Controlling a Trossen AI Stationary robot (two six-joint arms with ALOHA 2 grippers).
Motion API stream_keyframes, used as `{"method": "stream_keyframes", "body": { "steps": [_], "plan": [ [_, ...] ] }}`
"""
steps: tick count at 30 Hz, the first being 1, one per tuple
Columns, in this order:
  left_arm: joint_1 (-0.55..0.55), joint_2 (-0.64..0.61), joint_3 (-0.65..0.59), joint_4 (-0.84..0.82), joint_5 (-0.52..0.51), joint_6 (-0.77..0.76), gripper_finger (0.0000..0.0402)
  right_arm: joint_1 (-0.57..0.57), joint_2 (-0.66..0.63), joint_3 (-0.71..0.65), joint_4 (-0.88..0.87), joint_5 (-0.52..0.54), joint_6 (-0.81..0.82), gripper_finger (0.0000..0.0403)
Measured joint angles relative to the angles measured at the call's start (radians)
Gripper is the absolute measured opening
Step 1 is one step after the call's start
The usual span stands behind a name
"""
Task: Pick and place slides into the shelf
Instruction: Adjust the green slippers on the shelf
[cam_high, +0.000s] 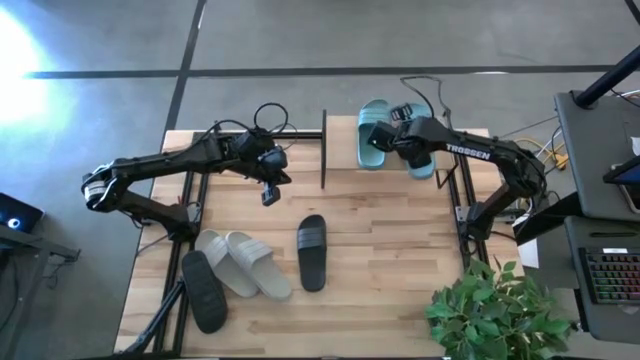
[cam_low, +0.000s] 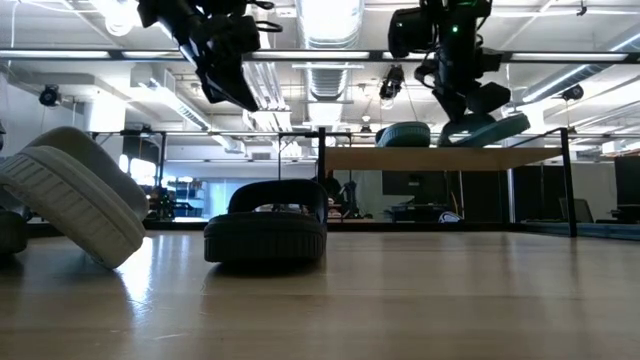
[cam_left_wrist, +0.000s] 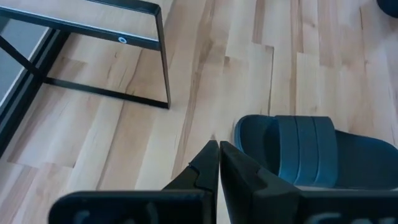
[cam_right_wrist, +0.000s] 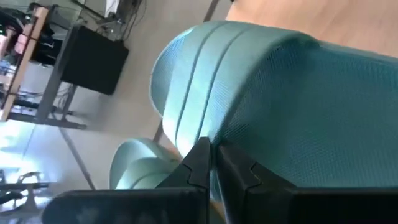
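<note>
On the top board of the small two-tier shelf (cam_high: 470, 150), with its light wood board and black metal side frames, one teal-green rubber slide (cam_high: 373, 133) with a wide ribbed strap already lay flat. The right gripper (cam_high: 418, 155) hung over the same board with the second teal-green slide (cam_high: 421, 166) grasped in its jaws; in the low view that slide (cam_low: 488, 129) tilted just above the board, and I judged it not yet set down. So one slide was placed, a second was nearly there, and four were left on the desk (cam_high: 400, 260): the two light grey slides (cam_high: 240, 262) leaning together near the front left, a black slide (cam_high: 203, 291) just beside them, and the other black slide (cam_high: 312, 252) near the middle. The left gripper (cam_high: 269, 192) hovered above the desk short of that middle black slide, its jaws clenched on nothing.
</note>
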Motion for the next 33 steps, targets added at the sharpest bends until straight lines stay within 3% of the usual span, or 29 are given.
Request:
{"method": "stream_keyframes", "body": {
  "steps": [6, 20, 29, 33],
  "plan": [
    [-0.002, 0.0, -0.008, -0.001, 0.0, 0.0, 0.0, -0.001, -0.001, 0.035, 0.013, 0.041, 0.009, 0.0019],
    [-0.002, 0.0, -0.009, 0.01, 0.001, 0.001, 0.0, -0.011, -0.003, 0.06, 0.017, 0.019, -0.327, 0.0058],
    [-0.013, 0.0, -0.009, 0.009, 0.002, -0.001, 0.0, -0.011, -0.009, 0.061, 0.017, -0.009, -0.26, 0.0065],
    [-0.026, 0.0, -0.009, 0.009, 0.002, -0.002, 0.0, 0.001, -0.034, 0.089, 0.009, -0.027, -0.437, 0.0066]
  ]
}}
